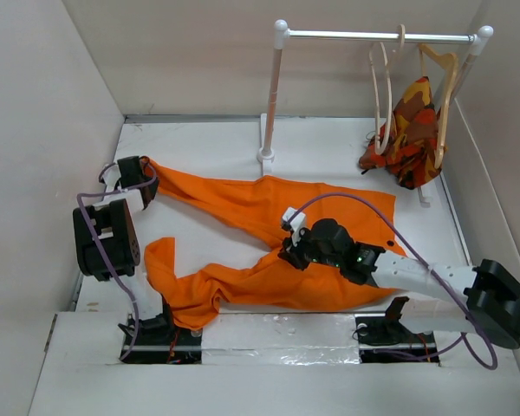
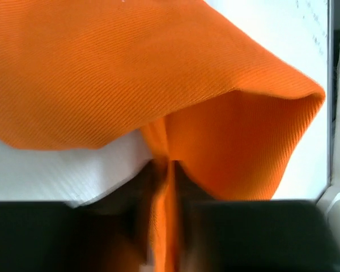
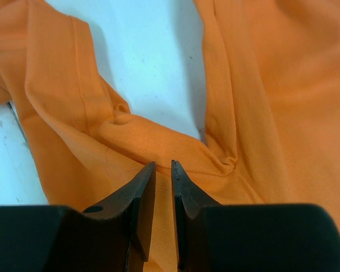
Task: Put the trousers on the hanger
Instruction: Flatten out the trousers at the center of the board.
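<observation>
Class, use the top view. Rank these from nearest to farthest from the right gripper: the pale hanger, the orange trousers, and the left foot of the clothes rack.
1. trousers: spread across mid-table, lying directly beneath the right gripper.
2. rack's left foot: on the table behind the gripper, near the centre.
3. hanger: hung on the rail, far right corner.

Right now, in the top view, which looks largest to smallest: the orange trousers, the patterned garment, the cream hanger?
1. Largest by far: the trousers.
2. Next: the patterned garment.
3. Smallest: the hanger, about as tall as that garment but much thinner.
</observation>
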Robot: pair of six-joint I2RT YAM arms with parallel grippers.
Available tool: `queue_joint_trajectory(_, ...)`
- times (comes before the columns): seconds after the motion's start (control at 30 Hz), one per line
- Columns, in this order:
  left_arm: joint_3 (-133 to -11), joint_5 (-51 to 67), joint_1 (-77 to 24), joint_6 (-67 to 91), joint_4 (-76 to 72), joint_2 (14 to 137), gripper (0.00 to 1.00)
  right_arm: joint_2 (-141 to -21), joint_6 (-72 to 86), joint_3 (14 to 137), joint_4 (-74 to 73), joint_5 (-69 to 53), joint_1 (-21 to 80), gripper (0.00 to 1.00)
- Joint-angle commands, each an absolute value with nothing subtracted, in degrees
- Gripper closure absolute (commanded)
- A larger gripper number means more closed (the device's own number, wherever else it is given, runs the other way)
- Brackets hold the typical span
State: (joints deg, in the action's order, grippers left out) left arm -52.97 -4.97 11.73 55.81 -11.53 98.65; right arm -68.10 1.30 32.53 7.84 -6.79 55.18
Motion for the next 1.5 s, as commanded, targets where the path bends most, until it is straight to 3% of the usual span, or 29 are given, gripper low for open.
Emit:
queue_joint_trajectory(0.0, -56.3, -3.9, 12.1, 56.6, -11.6, 99.4, 0.96, -64.9, 1.2, 34.5, 7.9, -4.8, 55.5, 0.77)
queue_joint_trajectory(0.17, -59.7, -3.3, 10.8, 52.8, -9.6, 91.4, 1.00, -61.1, 1.3, 34.2, 6.6, -3.0, 54.4, 0.76)
queue_joint_trajectory(0.43, -80.6, 2.5, 1.8, 43.3, 5.9, 82.4, 1.00, -57.3, 1.1, 35.5, 4.2, -4.7, 51.9, 0.76)
queue_joint_trajectory(0.73, -69.8, 3.9, -0.4, 36.8, 10.7, 69.5, 1.00, -53.3, 1.4, 34.9, 1.3, -5.1, 51.4, 0.76)
queue_joint_trajectory(0.87, -69.3, -5.4, -0.4, 32.4, 12.0, 65.3, 1.00, -52.3, 0.9, 34.7, 1.8, -4.0, 51.4, 0.76)
queue_joint_trajectory(0.97, -74.7, -11.5, 0.2, 30.6, 13.7, 68.2, 1.00, -52.9, 0.6, 35.8, 0.7, -4.7, 50.8, 0.76)
queue_joint_trajectory(1.07, -81.7, -10.5, 0.4, 30.4, 13.4, 73.5, 1.00, -53.1, 0.6, 35.4, -1.3, -4.6, 50.3, 0.76)
queue_joint_trajectory(1.17, -88.9, -15.0, -10.8, 27.2, 15.9, 81.7, 1.00, -52.9, 0.6, 34.5, -0.6, -5.2, 49.1, 0.76)
queue_joint_trajectory(1.27, -85.4, -16.4, -14.0, 24.5, 16.1, 89.0, 1.00, -53.3, 0.6, 33.8, 1.5, -6.4, 48.6, 0.76)
queue_joint_trajectory(1.47, -76.7, -8.7, -8.7, 27.1, 12.4, 98.3, 1.00, -54.1, 0.6, 35.0, -2.6, -6.7, 48.6, 0.76)
